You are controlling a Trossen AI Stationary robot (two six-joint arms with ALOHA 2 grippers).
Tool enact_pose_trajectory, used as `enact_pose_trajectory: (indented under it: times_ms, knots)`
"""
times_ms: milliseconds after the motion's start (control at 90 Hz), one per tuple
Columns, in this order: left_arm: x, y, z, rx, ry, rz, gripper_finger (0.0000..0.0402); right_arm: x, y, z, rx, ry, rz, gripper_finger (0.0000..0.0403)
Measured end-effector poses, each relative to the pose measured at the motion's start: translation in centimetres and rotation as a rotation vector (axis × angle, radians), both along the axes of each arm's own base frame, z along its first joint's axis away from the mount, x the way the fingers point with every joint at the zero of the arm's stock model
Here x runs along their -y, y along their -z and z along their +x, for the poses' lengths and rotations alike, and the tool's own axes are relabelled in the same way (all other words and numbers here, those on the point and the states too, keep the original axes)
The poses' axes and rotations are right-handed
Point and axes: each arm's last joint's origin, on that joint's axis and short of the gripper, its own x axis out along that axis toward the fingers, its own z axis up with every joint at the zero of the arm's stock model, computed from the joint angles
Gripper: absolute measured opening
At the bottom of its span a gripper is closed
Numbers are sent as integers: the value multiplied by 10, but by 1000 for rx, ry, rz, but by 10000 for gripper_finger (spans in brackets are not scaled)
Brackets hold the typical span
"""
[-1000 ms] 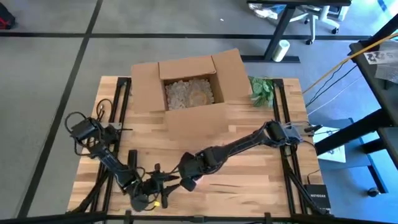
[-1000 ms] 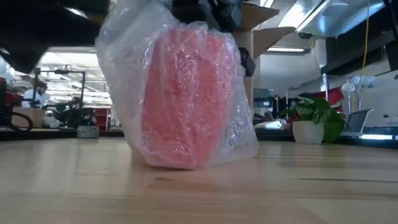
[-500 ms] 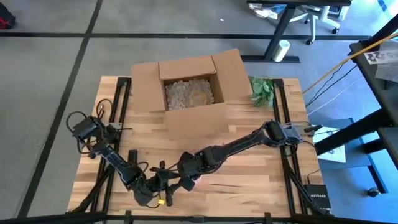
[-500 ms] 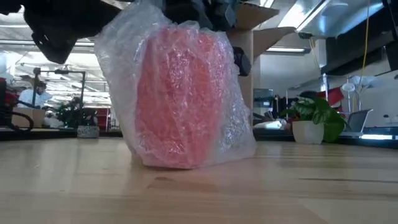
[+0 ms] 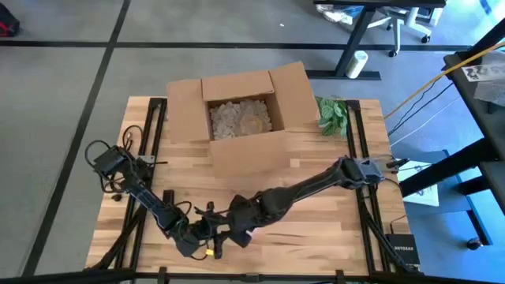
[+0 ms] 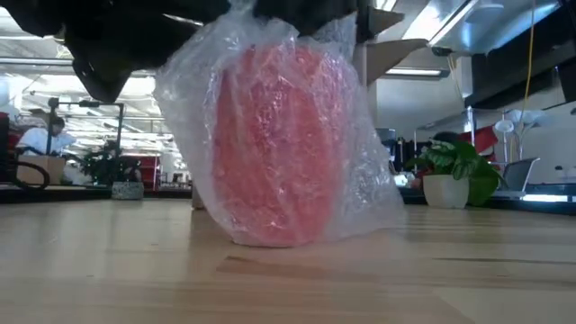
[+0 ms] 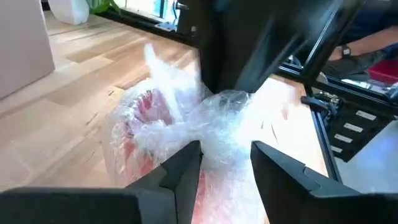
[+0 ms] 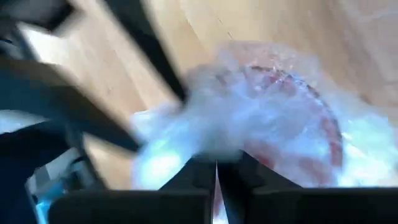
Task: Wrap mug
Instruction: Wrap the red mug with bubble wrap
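Note:
A red mug (image 6: 270,144) stands on its base on the wooden table near the front edge, loosely covered in clear bubble wrap (image 6: 360,180). The wrap is gathered into a bunch above the mug's top (image 7: 221,109). My right gripper (image 8: 216,169) is above the mug, shut on that bunch. My left gripper (image 7: 225,165) comes in from the table's left, open, with the wrapped mug's top between its fingers. In the high view both grippers (image 5: 215,237) (image 5: 241,227) meet over the mug. My right gripper pinches the gathered bubble wrap (image 8: 205,134) above the mug's top between its two fingers, coming from above. The mug stays on the table, and the wrap hangs loose down its sides. My left gripper has its fingers (image 7: 183,171) on either side of the wrap; whether they touch it I cannot tell.
An open cardboard box (image 5: 237,110) holding packing filler stands at the table's far middle. A small potted plant (image 5: 331,114) sits at the far right. Bare wood lies between the box and the mug.
My left gripper has moved toward the table's right, up to the wrapped mug, and now has the wrap's top between its fingers. The mug has shifted a little toward the right, and the wrap's loose skirt has spread out on that side.

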Motion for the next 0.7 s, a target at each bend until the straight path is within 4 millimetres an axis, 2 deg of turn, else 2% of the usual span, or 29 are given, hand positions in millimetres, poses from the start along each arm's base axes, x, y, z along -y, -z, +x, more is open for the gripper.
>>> enact_pose_trajectory:
  times_ms: [133,222,311,422,700]
  knots:
    - [0,0,0,0,-2,0,129,-3,-25,-14,-10,26,-107,0]
    - [0,0,0,0,-1,0,129,-3,-33,-26,-59,76,-171,0]
    - [0,0,0,1,-1,-2,129,-1,-30,-37,-151,124,-218,0]
    - [0,0,0,2,-1,-3,129,-4,-23,-39,-194,144,-199,0]
    - [0,0,0,4,-1,-9,129,-10,-9,-27,-133,97,-127,0]
